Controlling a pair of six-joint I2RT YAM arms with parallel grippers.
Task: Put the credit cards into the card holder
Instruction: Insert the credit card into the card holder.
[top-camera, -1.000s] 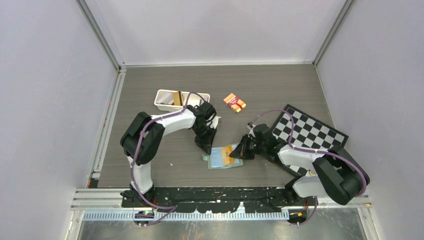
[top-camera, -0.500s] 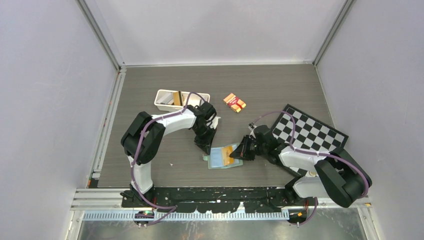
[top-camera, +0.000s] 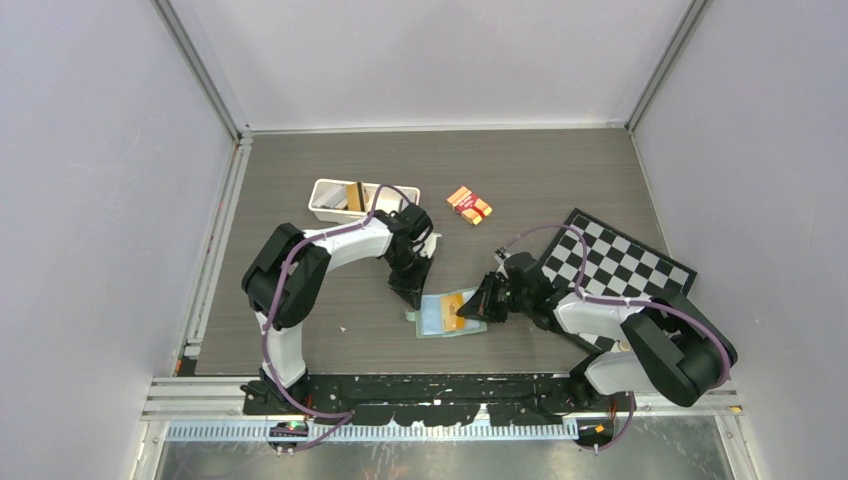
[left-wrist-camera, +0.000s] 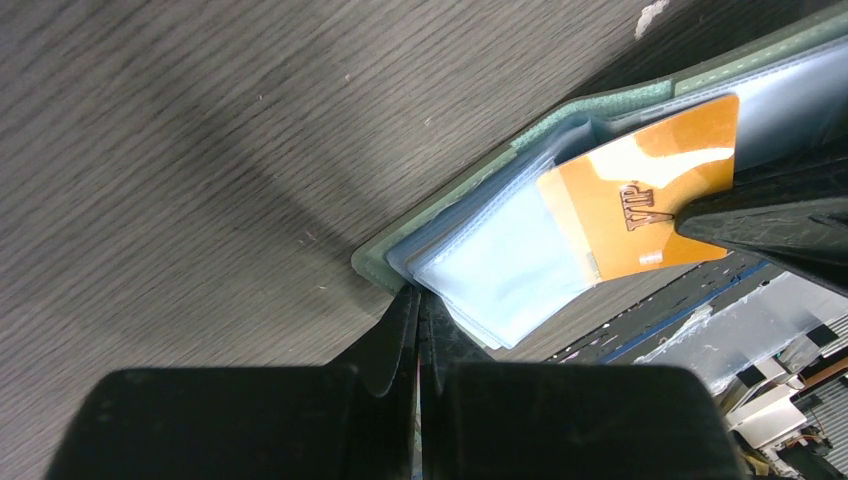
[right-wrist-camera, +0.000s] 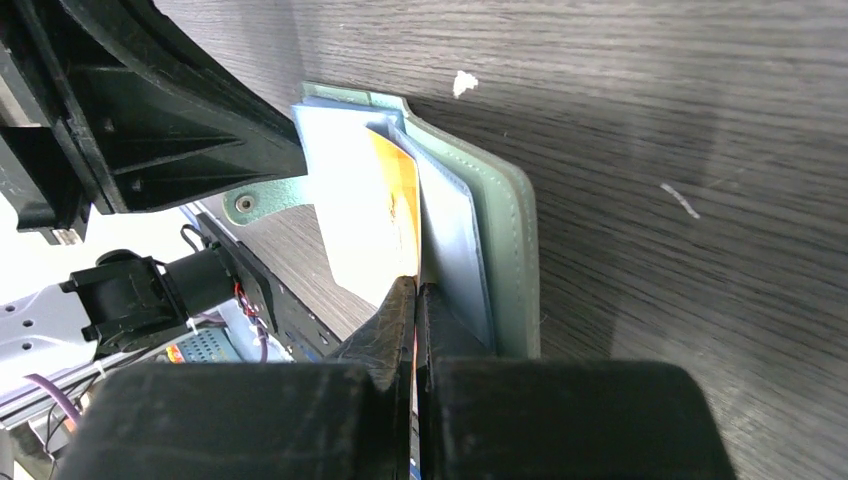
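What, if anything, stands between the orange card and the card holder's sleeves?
Nothing visible: the orange card, held by the right gripper, sits partly between the sleeves of the card holder; the left gripper is at its corner.

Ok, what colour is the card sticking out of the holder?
The card is orange-gold with VIP lettering, clearest in the left wrist view.

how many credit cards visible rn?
2: orange card half in the card holder, right gripper jaws pinching it; gold one upright in the white tray. Others may hide behind it.
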